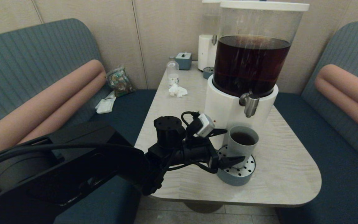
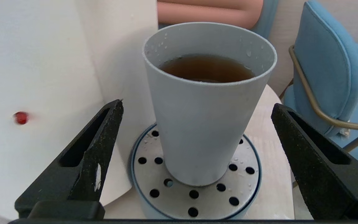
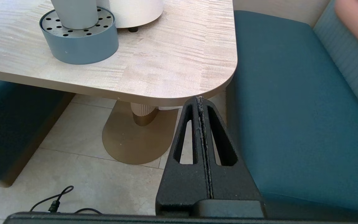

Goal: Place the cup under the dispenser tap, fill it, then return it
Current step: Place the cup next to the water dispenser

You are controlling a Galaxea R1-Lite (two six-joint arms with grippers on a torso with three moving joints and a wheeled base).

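Pale wood-grain table (image 1: 291, 174) between teal booth seats (image 1: 325, 124); my left gripper (image 1: 227, 146) gapes wide around the cup (image 1: 242, 141), which stands on the tray (image 1: 238, 175) beneath the dispenser tap (image 1: 250, 104). Right gripper (image 3: 201, 102) pinched closed, parked below the table edge.

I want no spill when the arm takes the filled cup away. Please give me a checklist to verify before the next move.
1. Cup holds dark liquid, level below the rim: ok.
2. Cup stands upright on the perforated tray: ok.
3. Dispenser tap has stopped flowing: no stream shows in the head view, ok; drips, cannot tell.
4. Left gripper is open, its fingers on either side of the cup and apart from it: ok for closing.
5. Grasp height: fingers sit near the lower half of the cup; ok.
6. Right gripper is shut, below the table edge, out of the way: ok.
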